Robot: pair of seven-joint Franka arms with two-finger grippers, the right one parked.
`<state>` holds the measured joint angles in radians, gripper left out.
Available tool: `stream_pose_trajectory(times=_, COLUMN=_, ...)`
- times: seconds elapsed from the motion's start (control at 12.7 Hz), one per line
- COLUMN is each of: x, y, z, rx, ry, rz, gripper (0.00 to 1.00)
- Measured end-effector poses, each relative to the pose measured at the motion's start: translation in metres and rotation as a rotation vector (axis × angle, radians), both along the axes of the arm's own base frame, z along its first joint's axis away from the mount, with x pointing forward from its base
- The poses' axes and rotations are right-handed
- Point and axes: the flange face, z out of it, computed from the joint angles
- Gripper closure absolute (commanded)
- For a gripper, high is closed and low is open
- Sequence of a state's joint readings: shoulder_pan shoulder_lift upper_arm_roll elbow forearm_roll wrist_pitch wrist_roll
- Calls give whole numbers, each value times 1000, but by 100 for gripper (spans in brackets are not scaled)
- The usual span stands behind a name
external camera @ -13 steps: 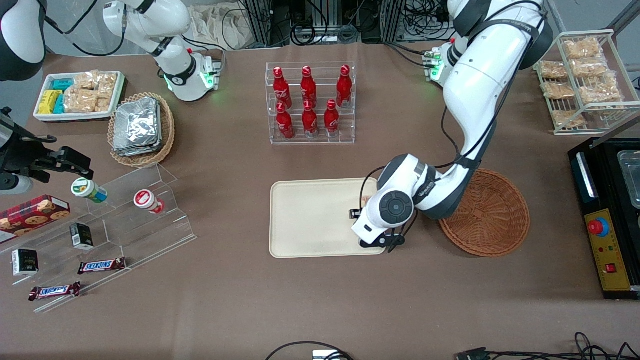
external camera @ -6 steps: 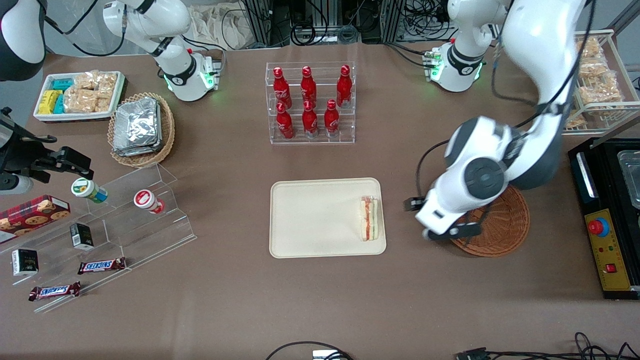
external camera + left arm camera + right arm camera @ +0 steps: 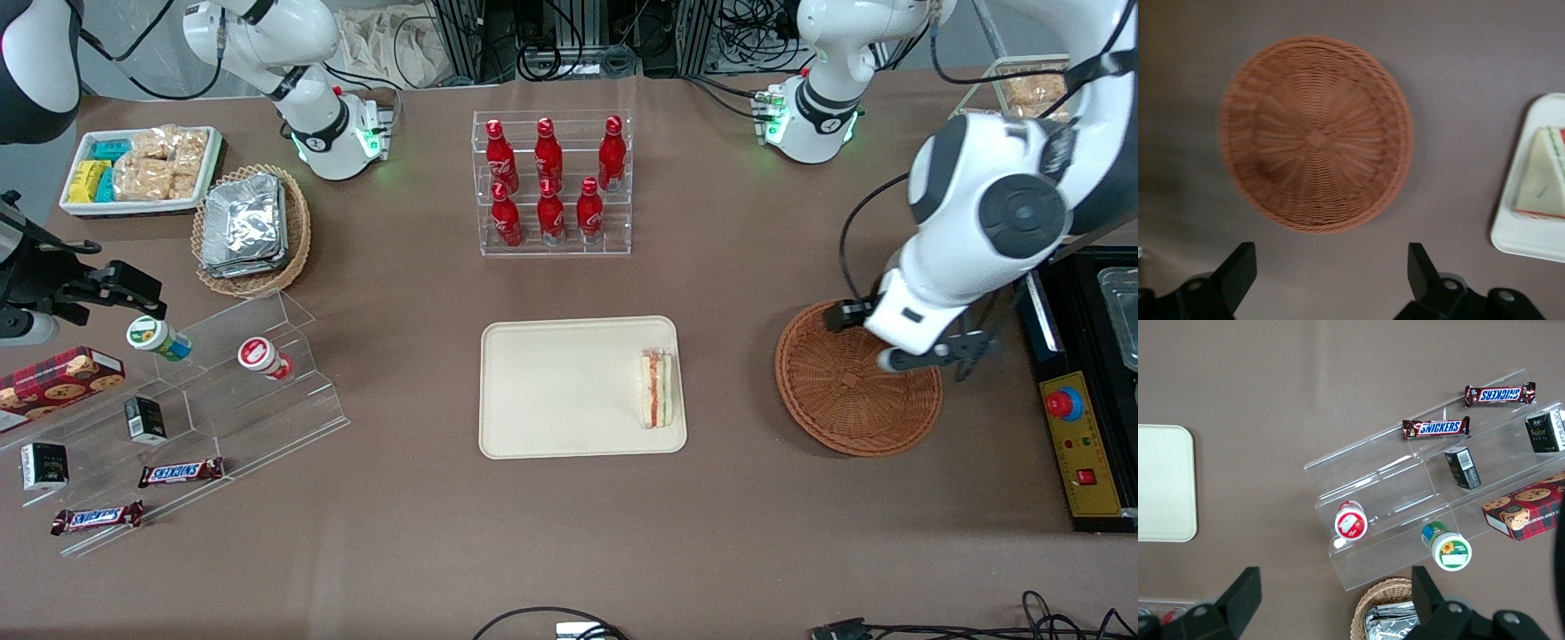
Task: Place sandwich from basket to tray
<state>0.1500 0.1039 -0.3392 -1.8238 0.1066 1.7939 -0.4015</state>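
Sandwich [image 3: 657,388] lying on the tray [image 3: 551,391], at its edge nearest the empty basket [image 3: 845,404]. Hand [image 3: 1330,275], fingers spread and holding nothing, hovers above the basket. Placement appears complete; only parking the arm seems left.

The left arm is arching down from its base toward the working end of the table, wrist bent downward. Its gripper [image 3: 1328,273] is hanging above the table surface, the two black fingers [image 3: 1238,267] spread wide apart and gripping nothing.
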Motion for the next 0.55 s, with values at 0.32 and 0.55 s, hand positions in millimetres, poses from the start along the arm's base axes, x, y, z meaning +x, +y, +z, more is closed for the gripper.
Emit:
stream_pose_trajectory(times=0.32, x=-3, y=50, z=42, rx=5, ry=24, rz=20, gripper=0)
stream_pose_trajectory(times=0.55, x=4, y=57, z=50, rx=-7, ry=10, rz=-2, gripper=0)
